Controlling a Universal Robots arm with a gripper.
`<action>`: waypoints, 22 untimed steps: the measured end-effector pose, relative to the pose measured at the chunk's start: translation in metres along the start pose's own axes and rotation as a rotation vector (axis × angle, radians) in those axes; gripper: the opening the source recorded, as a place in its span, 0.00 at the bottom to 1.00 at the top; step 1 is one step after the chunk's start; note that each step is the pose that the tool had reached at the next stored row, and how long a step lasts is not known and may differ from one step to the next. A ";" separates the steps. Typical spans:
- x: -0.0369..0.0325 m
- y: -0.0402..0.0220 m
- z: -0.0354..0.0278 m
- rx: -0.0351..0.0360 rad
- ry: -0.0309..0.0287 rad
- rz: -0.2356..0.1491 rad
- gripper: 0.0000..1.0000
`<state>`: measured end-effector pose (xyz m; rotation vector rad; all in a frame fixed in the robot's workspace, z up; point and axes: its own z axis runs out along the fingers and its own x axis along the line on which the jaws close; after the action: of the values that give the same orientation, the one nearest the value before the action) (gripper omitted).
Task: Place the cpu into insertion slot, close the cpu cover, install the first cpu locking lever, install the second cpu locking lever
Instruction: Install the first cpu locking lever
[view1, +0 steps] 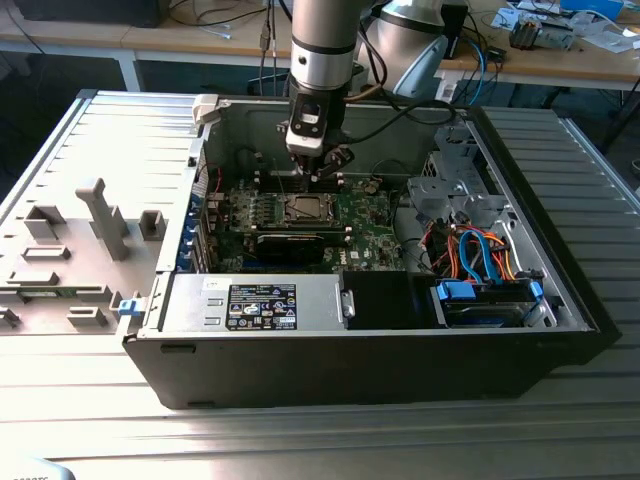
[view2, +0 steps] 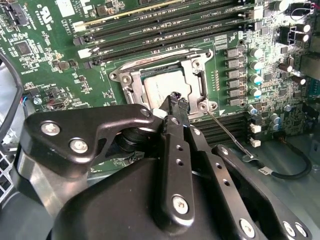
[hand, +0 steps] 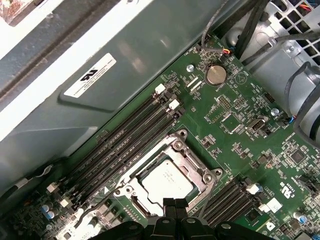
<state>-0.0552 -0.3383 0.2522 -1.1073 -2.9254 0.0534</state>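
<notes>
The cpu (hand: 166, 181) sits flat in the insertion slot (hand: 131, 175), its pale metal top showing through the square window of the cpu cover (hand: 192, 159), which lies down over it in both wrist views. So by the look of it, the chip is placed and the cover is closed — two steps done. In the second wrist view the cpu (view2: 162, 89) shows again inside the silver frame (view2: 196, 76), square to the socket rim.

Now the levers. A thin wire lever (view2: 231, 135) runs off from the socket's corner across the board, ending in a small hooked handle; it looks swung out and not yet latched, though I can't be certain. I judge the lever work as what is left.

The gripper (view2: 176, 97) hangs right over the socket's edge, fingertips pressed together and narrow, with nothing visibly held between them. In the first wrist view the same closed tips (hand: 174, 202) sit just at the frame's near edge, above or touching it — I can't tell which.

Out wider, in the exterior view, the gripper (view1: 318, 172) points straight down at the green motherboard (view1: 370, 222) inside the open computer case (view1: 560, 300), which rests on a ribbed metal table (view1: 330, 440). Memory slots (hand: 125, 135) run alongside the socket, and a coin cell (hand: 215, 75) sits further off.
</notes>
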 end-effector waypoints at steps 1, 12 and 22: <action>0.0000 0.0000 0.0000 0.0001 -0.0002 -0.004 0.11; 0.0000 0.0000 0.0000 0.0000 -0.0019 -0.053 0.11; 0.0000 0.0000 0.0000 0.0000 -0.0041 -0.111 0.11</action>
<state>-0.0552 -0.3383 0.2522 -0.9432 -2.9844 0.0545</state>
